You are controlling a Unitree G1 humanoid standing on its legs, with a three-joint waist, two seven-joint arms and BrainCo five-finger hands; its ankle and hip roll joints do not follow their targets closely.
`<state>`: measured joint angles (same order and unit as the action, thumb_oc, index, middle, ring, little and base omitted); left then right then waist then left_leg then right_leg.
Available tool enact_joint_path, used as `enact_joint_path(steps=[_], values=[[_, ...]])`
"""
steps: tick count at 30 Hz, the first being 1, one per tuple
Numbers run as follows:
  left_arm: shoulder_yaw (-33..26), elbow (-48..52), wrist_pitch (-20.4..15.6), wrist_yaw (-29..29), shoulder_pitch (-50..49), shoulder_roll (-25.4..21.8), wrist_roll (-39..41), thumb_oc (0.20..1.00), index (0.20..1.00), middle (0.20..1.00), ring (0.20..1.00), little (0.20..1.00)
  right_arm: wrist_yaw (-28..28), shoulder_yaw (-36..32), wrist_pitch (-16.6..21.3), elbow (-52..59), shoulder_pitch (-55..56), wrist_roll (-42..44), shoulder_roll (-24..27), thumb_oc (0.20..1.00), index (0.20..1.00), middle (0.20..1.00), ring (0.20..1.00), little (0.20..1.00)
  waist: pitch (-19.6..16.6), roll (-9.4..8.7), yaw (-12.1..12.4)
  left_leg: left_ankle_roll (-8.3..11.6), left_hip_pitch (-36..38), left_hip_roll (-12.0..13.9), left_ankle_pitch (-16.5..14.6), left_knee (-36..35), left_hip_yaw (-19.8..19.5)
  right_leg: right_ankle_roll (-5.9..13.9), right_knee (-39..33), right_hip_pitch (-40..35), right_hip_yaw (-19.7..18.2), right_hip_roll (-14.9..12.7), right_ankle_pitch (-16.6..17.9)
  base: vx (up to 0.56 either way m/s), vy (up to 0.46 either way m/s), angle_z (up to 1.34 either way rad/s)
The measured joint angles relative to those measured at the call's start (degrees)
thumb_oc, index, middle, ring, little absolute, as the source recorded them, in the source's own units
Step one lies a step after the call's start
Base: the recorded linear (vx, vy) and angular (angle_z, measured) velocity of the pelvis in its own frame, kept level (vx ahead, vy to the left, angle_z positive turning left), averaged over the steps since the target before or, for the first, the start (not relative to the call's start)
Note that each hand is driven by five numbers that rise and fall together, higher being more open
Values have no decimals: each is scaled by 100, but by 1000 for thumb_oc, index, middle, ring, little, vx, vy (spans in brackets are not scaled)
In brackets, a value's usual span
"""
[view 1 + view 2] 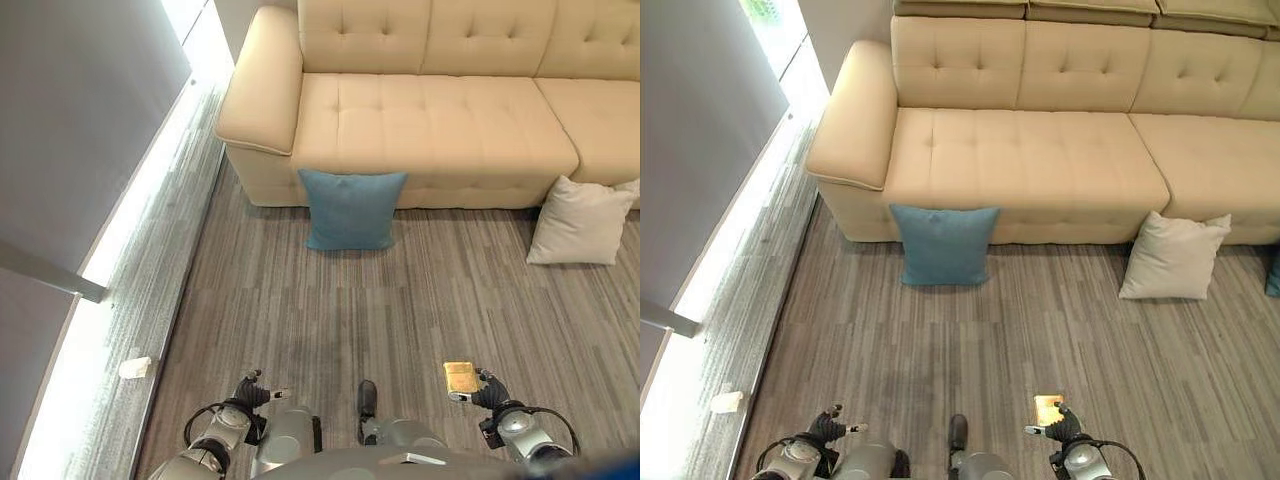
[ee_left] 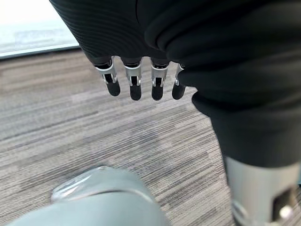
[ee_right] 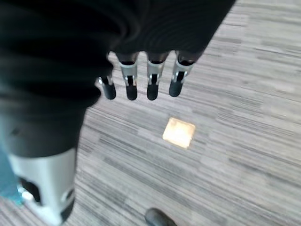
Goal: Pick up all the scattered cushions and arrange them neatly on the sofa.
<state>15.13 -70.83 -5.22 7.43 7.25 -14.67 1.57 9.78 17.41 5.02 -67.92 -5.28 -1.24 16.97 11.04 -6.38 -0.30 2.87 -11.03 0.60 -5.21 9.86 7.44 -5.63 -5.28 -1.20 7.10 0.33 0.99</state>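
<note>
item 1, far left: a small white object (image 1: pixel 134 368) lies on the pale strip of floor by the window wall; you cannot tell what it is.

item 2, left robot hand (image 2: pixel 136 81): it hangs low at your lower left, fingers straight and relaxed, carrying nothing.

item 3, blue cushion (image 1: pixel 351 208): square, teal, plain woven cover, plump. it stands upright on the floor (image 1: pixel 400 300) and leans against the sofa (image 1: pixel 430 120) front below the left seat, near the armrest.

item 4, yellow square patch (image 3: pixel 179 132): flat on the floor just ahead of the right robot hand; not a cushion.

item 5, right robot hand (image 3: pixel 141 80): it hangs at your lower right, fingers loose and extended, carrying nothing.

item 6, cream cushion (image 1: pixel 1172 256): off-white, soft, corners slightly slumped. it leans against the sofa base under the seam between the two seats, well apart from the blue one.

item 7, far right: a sliver of blue (image 1: pixel 1274 272) at the picture's edge, possibly another cushion; you cannot tell.

step in hand, as judged: approach, nothing lifted yet, the sofa seats bare. the next move calls for you to walk closer, bend low and take the blue cushion between both hands, since it looks too wide for one.
</note>
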Motion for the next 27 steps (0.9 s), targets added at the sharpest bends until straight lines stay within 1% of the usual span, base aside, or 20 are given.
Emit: enact_joint_path(steps=[1,2,4,6,7,8,9,10,11,12,13,14,16,18,20,21,22,23,24,27], values=[[18,-17,5,0,-47,6,-4,1000,1000,1000,1000,1000,12,38,-10,-128,-111,-1,-2,1000,1000,1000,1000,1000,61,116,0,133,-50,38,558,-776,-6,199,-33,-261,-24,100,-247,363,80,-6],[12,-18,9,0,-111,33,-3,1000,1000,1000,1000,1000,14,72,-27,-189,-93,-1,-1,1000,1000,1000,1000,1000,40,187,-2,136,-66,59,807,-1110,-9,225,-34,-355,-28,174,-334,295,104,-27],[1,0,6,-1,-206,64,5,1000,1000,1000,1000,1000,13,70,-28,-184,-20,-1,13,1000,1000,1000,1000,1000,51,288,46,28,-129,98,988,-1191,-17,171,1,-512,-73,247,-365,292,132,-39],[-56,-14,20,-5,-406,82,-3,1000,1000,1000,1000,1000,10,262,-16,-25,100,-37,67,1000,1000,1000,1000,1000,-115,372,54,-167,75,-16,1110,-1075,-21,379,22,-827,-278,225,-663,295,167,-61],[-55,-16,37,-8,-469,60,-13,1000,1000,1000,1000,1000,7,330,-30,144,123,-158,110,1000,1000,1000,1000,1000,-226,386,66,-614,331,-124,1314,-1235,-37,542,96,-971,-328,156,-807,294,200,-49],[-55,-14,54,-5,-467,48,-13,1000,1000,1000,1000,1000,-6,362,-28,223,139,-241,122,1000,1000,1000,1000,1000,-245,368,50,-676,473,-179,1286,-1347,-20,582,223,-981,-319,101,-828,160,149,-41],[-54,-13,54,-4,-478,42,-12,1000,1000,1000,1000,1000,-3,359,-21,342,185,-267,131,1000,1000,1000,1000,1000,-265,401,38,-752,697,-193,1306,-1526,33,799,763,-826,-296,50,-973,128,142,-15],[-39,34,37,-3,-301,-16,-12,1000,1000,1000,1000,1000,-2,351,8,711,146,-374,133,1000,1000,1000,1000,1000,-314,423,-30,-947,888,-280,1047,-1518,17,1302,3217,312,-192,-229,-1482,253,198,2],[-35,47,33,-3,-213,-30,-12,1000,1000,1000,1000,1000,-1,350,17,804,148,-405,135,1000,1000,1000,1000,1000,-340,370,-31,-1032,968,-412,955,-1517,11,1354,3800,663,-135,-483,-1547,289,161,17],[20,97,33,-1,-96,-29,-13,1000,1000,1000,1000,1000,-2,348,7,879,146,-422,147,1000,1000,1000,1000,1000,-296,418,-53,-1249,1074,-526,727,-1510,-38,1388,4321,1092,-153,-680,-1559,319,112,4],[71,86,54,-3,-57,2,-14,1000,1000,1000,1000,1000,2,297,22,1090,71,-454,162,1000,1000,1000,1000,1000,-206,519,-72,-1271,1281,-548,598,-1503,-38,1315,4801,1573,-83,-816,-1561,239,-7,-4],[55,83,54,-2,-136,28,-15,1000,1000,1000,1000,1000,4,275,50,1134,66,-459,136,1000,1000,1000,1000,1000,-144,631,-99,-1150,1477,-534,571,-1508,7,1299,4685,1773,-3,-847,-1550,248,-38,5],[54,85,47,2,-175,3,-15,1000,1000,1000,1000,1000,-10,380,41,1046,89,-461,103,1000,1000,1000,1000,1000,-145,667,-173,-935,1720,-541,383,-1507,-14,1152,3580,1944,138,-822,-1371,261,-58,23],[45,48,55,2,-213,-58,-14,1000,1000,1000,1000,1000,-16,364,35,994,92,-460,96,1000,1000,1000,1000,1000,-146,618,-195,-812,1871,-556,197,-1506,-18,1106,2452,2140,310,-709,-941,296,-92,5],[39,-86,87,-3,-213,-78,-22,1000,1000,1000,1000,1000,-23,330,32,937,94,-459,97,1000,1000,1000,1000,1000,-141,535,-261,-674,2028,-566,20,-1500,-136,1217,1583,2176,122,-460,-446,242,-102,18],[40,-87,87,-3,-219,-80,-28,1000,1000,1000,1000,1000,-32,322,24,832,128,-459,95,1000,1000,1000,1000,1000,-170,482,-338,-601,2147,-564,-64,-1481,-229,1158,1348,2120,-39,-394,-228,273,-186,63],[52,-42,76,-3,-258,-82,-46,1000,1000,1000,1000,1000,-46,303,-16,680,281,-458,98,1000,1000,1000,1000,1000,-226,273,-336,-486,2496,-683,-136,-1441,-312,825,1269,1805,-41,-346,217,282,-213,76],[52,-25,72,-1,-306,-15,-48,1000,1000,1000,1000,1000,-48,208,-17,629,324,-458,130,1000,1000,1000,1000,1000,-240,347,-328,-354,2684,-593,-266,-1410,-406,526,1264,1621,-66,-310,577,331,-272,67],[57,-21,70,-7,-312,75,-48,1000,1000,1000,1000,1000,-47,90,-28,531,353,-453,139,1000,1000,1000,1000,1000,-310,499,-354,-263,2698,-416,-372,-1292,-506,493,1221,1475,41,-184,424,148,-176,43],[53,-19,41,-13,-341,113,-47,1000,1000,1000,1000,1000,-49,77,-17,524,384,-442,164,1000,1000,1000,1000,1000,-362,461,-230,-196,2335,-290,-433,-129,-470,233,426,800,74,-32,630,58,-125,12]])
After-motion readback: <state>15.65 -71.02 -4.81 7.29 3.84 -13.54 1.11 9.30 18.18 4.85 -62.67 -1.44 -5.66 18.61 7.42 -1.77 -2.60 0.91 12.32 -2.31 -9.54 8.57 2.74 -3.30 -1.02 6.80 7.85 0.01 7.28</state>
